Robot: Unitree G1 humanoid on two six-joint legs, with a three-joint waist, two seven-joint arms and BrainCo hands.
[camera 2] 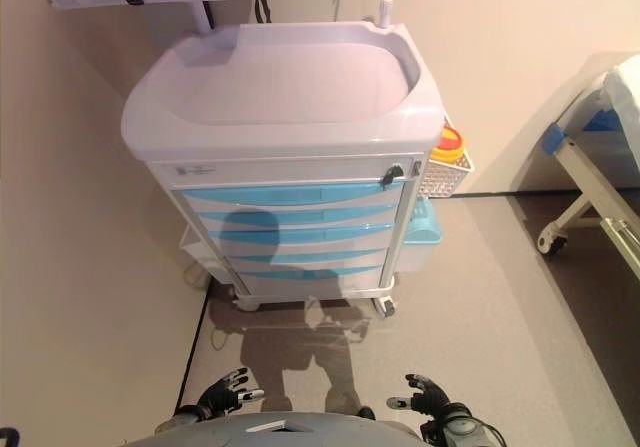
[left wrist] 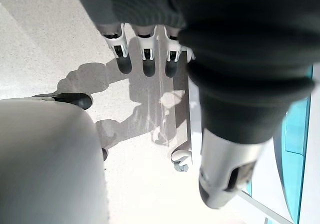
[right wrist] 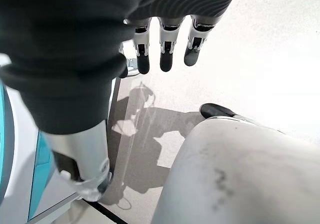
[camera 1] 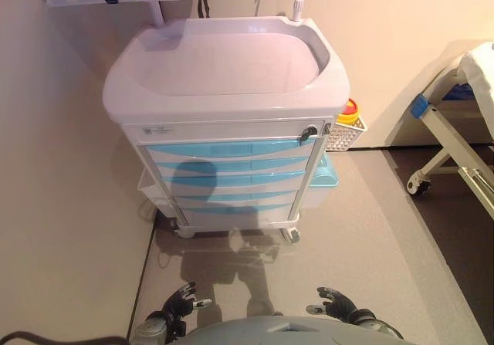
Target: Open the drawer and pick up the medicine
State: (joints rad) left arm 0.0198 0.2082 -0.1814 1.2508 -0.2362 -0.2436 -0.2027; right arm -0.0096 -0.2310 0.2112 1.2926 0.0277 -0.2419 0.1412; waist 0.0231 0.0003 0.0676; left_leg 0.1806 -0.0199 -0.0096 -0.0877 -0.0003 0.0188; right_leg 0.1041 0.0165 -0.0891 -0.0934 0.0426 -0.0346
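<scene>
A pale room with a grey floor [camera 1: 370, 229]; well ahead of my hands stands a white medical cart [camera 1: 224, 59] with blue drawers [camera 1: 231, 164], all closed, so the medicine is not visible and I judge it inside one. My left hand [camera 1: 179, 304] and right hand [camera 1: 333, 305] hang low, fingers relaxed, empty. The risk: the slim drawer lips may slip my fingertips, or pulling could roll the cart on its wheels [camera 1: 291, 235].
</scene>
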